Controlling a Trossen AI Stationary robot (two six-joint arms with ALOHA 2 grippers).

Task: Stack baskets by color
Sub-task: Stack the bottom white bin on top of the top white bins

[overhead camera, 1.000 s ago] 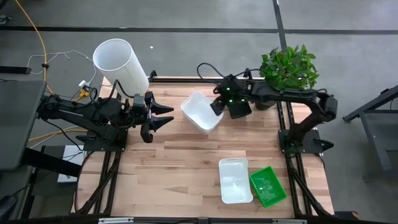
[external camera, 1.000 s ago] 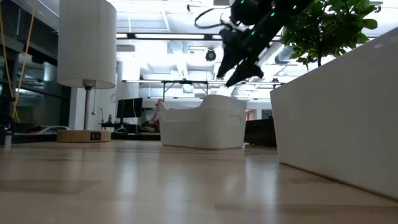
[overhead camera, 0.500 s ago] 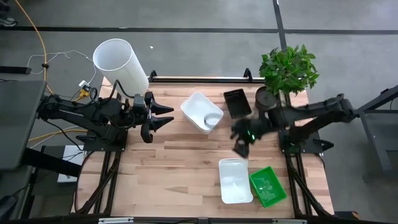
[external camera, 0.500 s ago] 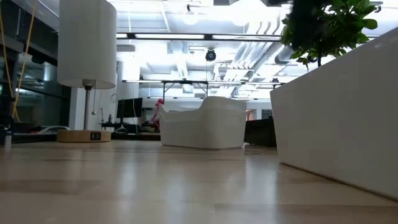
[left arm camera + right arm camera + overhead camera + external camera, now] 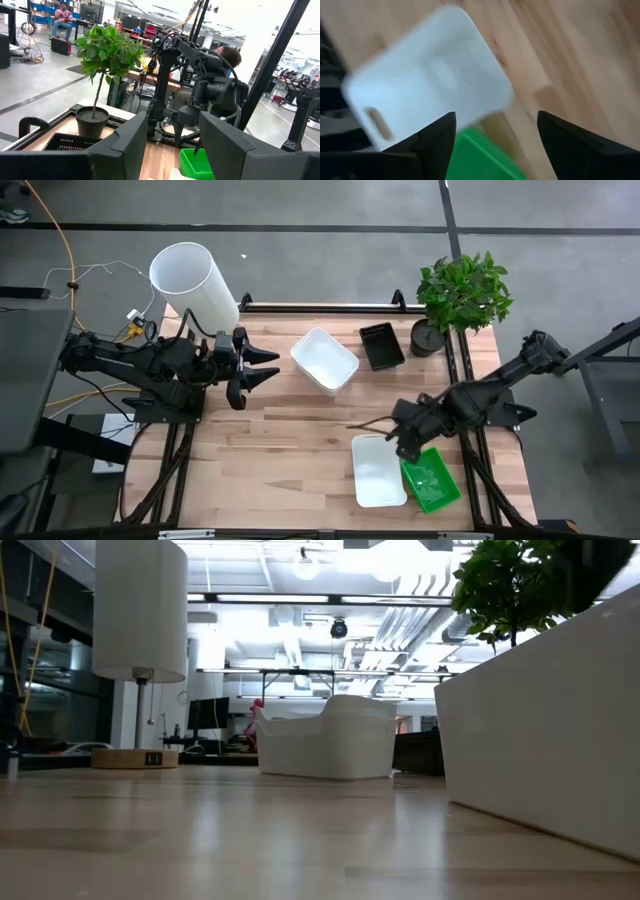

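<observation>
Near the front right of the table (image 5: 280,440), the right gripper (image 5: 403,431) hangs with its fingers spread wide and nothing between them, just above the far end of a white basket (image 5: 378,470) that lies flat on the wood. Touching that basket's right side sits the green basket (image 5: 432,478), slightly angled; the right wrist view shows both below the parted fingers, the white one (image 5: 425,85) at the upper left of the frame and the green edge (image 5: 480,155) beside it. A second white basket (image 5: 324,360) rests well apart toward the back middle of the table, turned at an angle, and the black mesh basket (image 5: 381,345) lies just to its right, next to the potted plant (image 5: 462,292). Over at the back left, the left gripper (image 5: 268,366) waits with its fingers apart and empty, pointing toward the angled white basket but clear of it, with the tall white cylinder (image 5: 192,280) behind its arm.
</observation>
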